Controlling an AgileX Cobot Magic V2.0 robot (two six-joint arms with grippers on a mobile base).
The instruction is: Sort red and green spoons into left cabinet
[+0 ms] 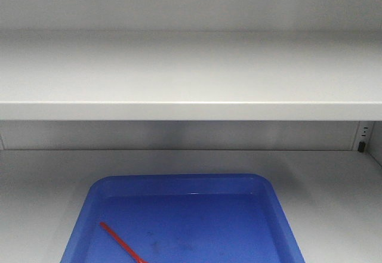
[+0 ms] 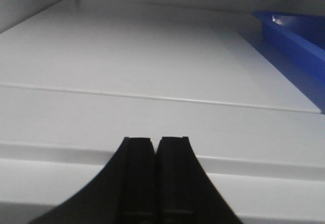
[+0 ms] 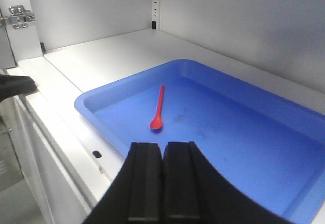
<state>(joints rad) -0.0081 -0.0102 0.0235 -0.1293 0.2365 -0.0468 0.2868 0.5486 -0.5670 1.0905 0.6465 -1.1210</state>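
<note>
Spoon (image 3: 157,109): red, loose in tray (image 3: 264,102)
Pincers: left (image 2: 155,148), right (image 3: 163,153) both pressed together, empty
Risk: thin handle slips from grasp

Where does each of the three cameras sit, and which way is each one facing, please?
Exterior front-facing: looks level into the cabinet, blue tray below the shelf; no robot parts visible.
Left wrist: behind the shut left gripper, looking low across the cabinet floor; tray edge at right.
Right wrist: above the shut right gripper, looking down into the tray at the red spoon.
Shared: all three show the tray; the front and right wrist views show the spoon.
</note>
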